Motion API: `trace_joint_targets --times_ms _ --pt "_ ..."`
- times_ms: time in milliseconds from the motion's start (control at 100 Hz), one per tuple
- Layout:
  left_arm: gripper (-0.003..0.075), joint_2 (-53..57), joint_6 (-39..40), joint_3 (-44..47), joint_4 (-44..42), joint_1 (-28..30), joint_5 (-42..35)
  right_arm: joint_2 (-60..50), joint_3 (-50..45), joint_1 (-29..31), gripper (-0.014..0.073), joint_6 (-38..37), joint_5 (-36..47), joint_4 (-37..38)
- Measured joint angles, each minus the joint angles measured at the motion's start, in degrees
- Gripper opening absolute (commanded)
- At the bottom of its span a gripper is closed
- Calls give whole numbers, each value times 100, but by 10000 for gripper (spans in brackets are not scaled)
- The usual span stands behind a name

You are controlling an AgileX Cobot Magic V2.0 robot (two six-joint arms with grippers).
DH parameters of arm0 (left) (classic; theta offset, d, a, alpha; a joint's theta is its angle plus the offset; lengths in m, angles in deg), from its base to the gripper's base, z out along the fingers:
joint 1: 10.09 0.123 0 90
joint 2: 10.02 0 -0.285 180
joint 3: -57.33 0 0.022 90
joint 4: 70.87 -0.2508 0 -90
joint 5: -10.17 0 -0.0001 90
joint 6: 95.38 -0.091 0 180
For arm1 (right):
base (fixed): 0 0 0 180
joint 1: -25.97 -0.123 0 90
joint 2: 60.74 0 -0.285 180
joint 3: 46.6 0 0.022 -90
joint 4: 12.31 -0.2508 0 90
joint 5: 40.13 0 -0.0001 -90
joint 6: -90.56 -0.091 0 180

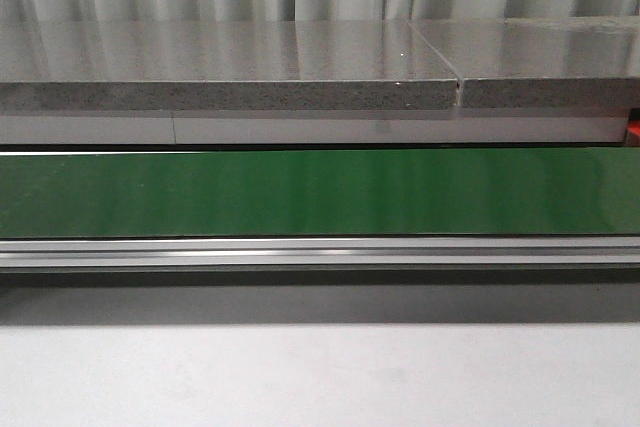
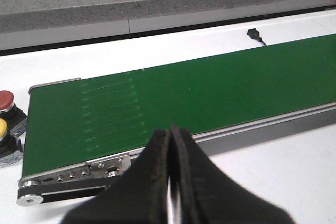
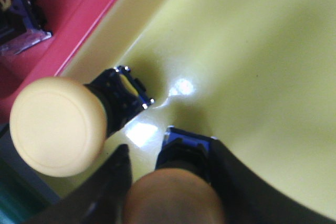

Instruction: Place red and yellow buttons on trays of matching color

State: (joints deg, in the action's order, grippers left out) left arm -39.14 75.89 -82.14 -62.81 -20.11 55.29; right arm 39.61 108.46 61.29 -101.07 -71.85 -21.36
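In the right wrist view, my right gripper point(image 3: 168, 148) is half open around a yellow button point(image 3: 176, 198). Its blue base rests on or just above the yellow tray point(image 3: 252, 66). A second yellow button point(image 3: 58, 127) stands on that tray close beside my fingers. The red tray point(image 3: 79, 9) borders it and holds a dark button base point(image 3: 21, 19) whose cap is cut off. In the left wrist view, my left gripper point(image 2: 170, 129) is shut and empty over the near edge of the green belt point(image 2: 199, 87). A red button point(image 2: 5, 99) and a yellow button point(image 2: 2, 128) sit off the belt's end.
The front view shows the green conveyor belt point(image 1: 320, 192), its metal rail point(image 1: 320, 250), grey stone slabs point(image 1: 230, 72) behind and the white table point(image 1: 320, 377) in front. A small black cable end point(image 2: 254, 33) lies beyond the belt in the left wrist view.
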Motion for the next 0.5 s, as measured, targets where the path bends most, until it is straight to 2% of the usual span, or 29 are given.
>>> trace_joint_targets --times_ms 80,320,500 --pt "-21 0 0 0 0 0 0 0 0 0 557 0 11 -44" --pt "-21 0 0 0 0 0 0 -58 0 -89 551 10 23 -135" --pt "-21 0 0 0 0 0 0 -557 0 -285 551 34 -12 -22"
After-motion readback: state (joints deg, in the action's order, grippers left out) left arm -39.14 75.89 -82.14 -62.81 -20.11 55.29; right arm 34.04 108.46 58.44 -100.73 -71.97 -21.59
